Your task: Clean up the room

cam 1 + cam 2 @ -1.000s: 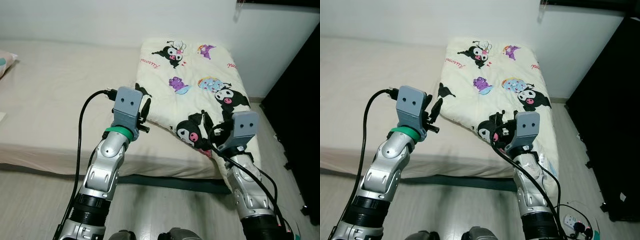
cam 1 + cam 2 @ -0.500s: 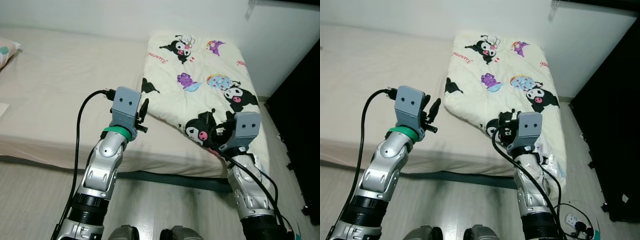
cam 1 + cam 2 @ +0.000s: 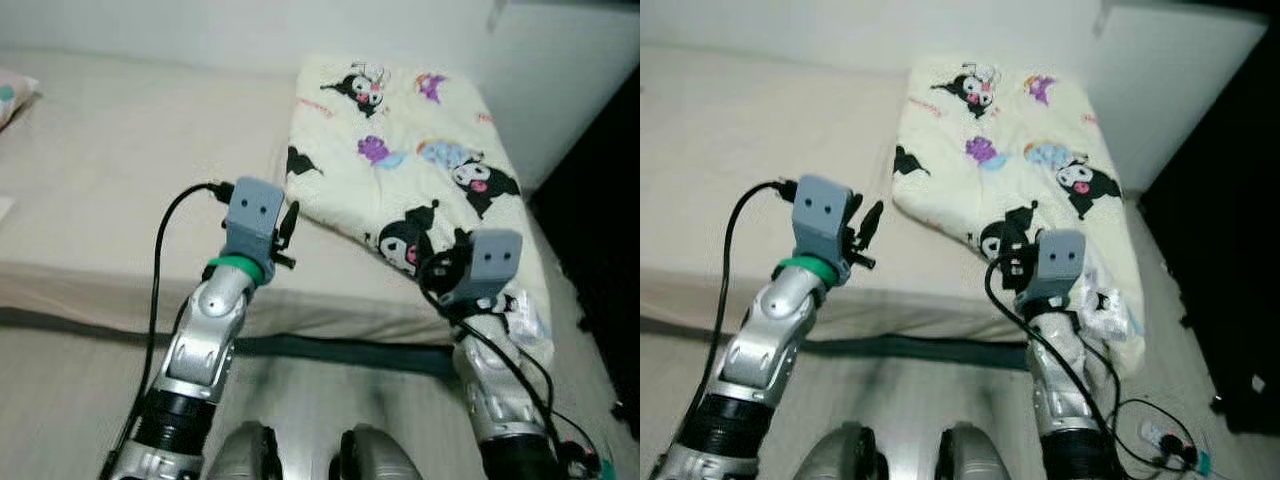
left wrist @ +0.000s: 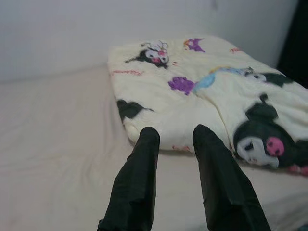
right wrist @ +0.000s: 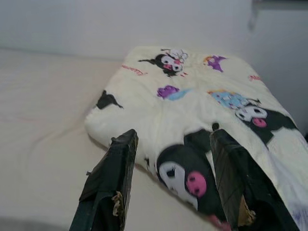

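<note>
While the cartoon-print quilt (image 3: 410, 150) lies folded along the bed's (image 3: 120, 180) right side, both claws hang empty with fingers apart, the left claw (image 4: 175, 137) and right claw (image 5: 173, 139) facing it, so reaching in to grip its near edge seems next.

A low bed (image 3: 110, 200) with a beige sheet stands against a plain white wall (image 3: 250, 30); pale wood-look floor (image 3: 60, 400) lies before it. A dark piece of furniture (image 3: 1230, 250) stands at the right; cables and a power strip (image 3: 1160, 435) lie on the floor nearby.
</note>
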{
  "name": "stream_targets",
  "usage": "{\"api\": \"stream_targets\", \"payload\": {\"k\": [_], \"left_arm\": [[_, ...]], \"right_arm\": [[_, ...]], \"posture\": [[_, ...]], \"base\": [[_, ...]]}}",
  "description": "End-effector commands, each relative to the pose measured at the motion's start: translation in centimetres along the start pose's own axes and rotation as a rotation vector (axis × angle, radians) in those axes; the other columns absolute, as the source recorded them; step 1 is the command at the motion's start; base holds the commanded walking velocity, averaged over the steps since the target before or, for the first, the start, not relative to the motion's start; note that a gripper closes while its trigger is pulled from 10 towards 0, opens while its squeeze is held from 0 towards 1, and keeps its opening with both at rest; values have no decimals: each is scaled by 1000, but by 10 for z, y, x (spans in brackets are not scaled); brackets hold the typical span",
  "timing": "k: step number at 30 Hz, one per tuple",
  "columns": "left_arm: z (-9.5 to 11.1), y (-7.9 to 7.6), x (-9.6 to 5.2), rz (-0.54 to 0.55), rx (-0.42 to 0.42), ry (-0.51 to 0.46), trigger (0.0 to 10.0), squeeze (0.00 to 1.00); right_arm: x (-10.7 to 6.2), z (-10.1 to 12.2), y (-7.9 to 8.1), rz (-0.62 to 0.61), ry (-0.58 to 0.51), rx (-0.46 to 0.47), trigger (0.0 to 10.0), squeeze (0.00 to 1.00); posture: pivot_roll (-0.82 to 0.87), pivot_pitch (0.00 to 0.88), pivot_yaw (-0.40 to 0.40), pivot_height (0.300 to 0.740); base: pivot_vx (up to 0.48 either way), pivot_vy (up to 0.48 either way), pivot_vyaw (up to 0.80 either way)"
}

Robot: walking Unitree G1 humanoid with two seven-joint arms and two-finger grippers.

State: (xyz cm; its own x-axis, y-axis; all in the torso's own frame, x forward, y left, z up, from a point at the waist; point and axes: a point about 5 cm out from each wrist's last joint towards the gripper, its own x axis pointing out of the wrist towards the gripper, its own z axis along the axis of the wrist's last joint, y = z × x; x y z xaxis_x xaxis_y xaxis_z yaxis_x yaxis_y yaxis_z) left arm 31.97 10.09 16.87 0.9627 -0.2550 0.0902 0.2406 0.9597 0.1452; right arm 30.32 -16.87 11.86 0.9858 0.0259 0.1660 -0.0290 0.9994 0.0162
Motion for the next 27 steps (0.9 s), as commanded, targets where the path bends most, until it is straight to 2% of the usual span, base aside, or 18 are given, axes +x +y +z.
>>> {"api": "stream_targets", "payload": {"k": [1,27], "left_arm": [[-6,-2,-2,-5,4,24,10000,0],[-8,-3,-7,-14,4,39,10000,0]], "right_arm": [[-3,-4,-7,-25,16,-8,10000,0],[-1,0,-15,-15,1,-36,10000,0]], "posture": [[-48,0,21,611],[-46,21,30,511]], "base": [[0,0,0],[0,0,0]]}}
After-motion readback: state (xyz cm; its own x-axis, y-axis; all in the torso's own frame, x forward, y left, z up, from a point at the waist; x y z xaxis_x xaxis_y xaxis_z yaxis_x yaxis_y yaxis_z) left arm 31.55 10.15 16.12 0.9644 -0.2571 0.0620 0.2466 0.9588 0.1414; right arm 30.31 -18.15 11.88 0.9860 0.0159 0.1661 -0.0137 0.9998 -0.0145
